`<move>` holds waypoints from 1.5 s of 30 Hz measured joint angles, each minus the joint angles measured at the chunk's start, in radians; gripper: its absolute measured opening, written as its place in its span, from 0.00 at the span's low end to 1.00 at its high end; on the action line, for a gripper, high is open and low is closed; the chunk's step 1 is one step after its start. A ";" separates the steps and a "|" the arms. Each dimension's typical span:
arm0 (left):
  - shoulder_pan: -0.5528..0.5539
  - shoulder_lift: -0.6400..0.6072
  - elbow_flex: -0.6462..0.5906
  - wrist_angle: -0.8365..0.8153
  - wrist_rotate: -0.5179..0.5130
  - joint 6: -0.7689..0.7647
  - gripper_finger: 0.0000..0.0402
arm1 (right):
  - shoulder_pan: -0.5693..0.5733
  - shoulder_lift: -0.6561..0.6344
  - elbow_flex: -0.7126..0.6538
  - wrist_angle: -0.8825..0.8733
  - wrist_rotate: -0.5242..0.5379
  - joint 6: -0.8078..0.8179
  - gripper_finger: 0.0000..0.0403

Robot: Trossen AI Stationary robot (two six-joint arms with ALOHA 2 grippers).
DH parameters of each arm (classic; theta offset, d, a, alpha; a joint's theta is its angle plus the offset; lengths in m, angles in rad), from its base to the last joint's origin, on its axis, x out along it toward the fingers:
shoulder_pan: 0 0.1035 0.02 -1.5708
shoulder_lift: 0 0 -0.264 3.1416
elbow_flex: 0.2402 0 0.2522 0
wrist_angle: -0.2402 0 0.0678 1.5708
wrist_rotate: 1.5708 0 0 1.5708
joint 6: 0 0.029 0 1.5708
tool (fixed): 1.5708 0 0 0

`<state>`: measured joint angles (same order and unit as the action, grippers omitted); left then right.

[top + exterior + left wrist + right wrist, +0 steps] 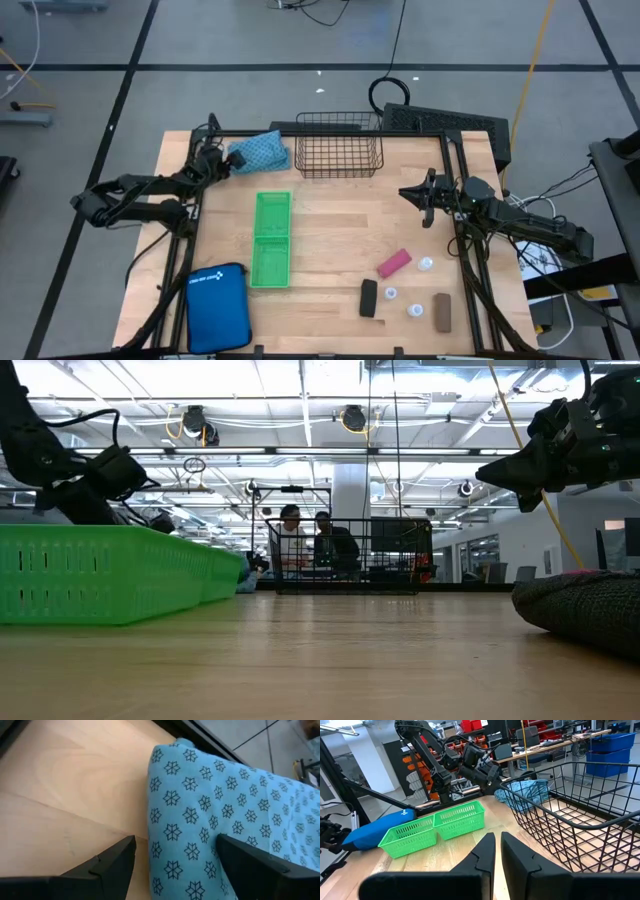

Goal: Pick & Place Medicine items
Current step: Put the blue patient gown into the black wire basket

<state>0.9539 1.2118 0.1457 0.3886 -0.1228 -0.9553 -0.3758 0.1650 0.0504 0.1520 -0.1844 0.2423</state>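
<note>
Your left gripper (222, 160), upper left, straddles the blue patterned pouch (259, 152), jaws wide, unclosed; your right gripper (412, 193) waits shut, empty.

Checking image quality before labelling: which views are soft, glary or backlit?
Left wrist view: patterned cloth fills the frame, slightly soft. Low view: near table and dark piece blurred, ceiling lights glare, arms backlit. High view: even, sharp. Right wrist view: fingers soft, basket clear.

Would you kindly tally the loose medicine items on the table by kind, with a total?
Oblong pieces: 3 (pink piece, black piece, brown piece)
White round bottles: 3 (first bottle, second bottle, third bottle)
Total: 6
</note>
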 joint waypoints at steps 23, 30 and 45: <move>-0.001 0.062 0.002 0.086 -0.004 0.135 0.32 | 0.000 0.000 0.000 0.000 0.000 0.000 0.05; -0.052 0.120 0.003 0.126 -0.100 0.156 0.19 | 0.000 0.000 0.000 0.000 0.000 0.000 0.05; -0.093 -0.052 -0.001 0.124 -0.118 0.213 0.19 | 0.000 0.000 0.000 0.000 0.000 0.000 0.05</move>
<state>0.8608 1.1596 0.1452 0.5122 -0.2407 -0.7427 -0.3756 0.1653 0.0504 0.1520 -0.1848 0.2422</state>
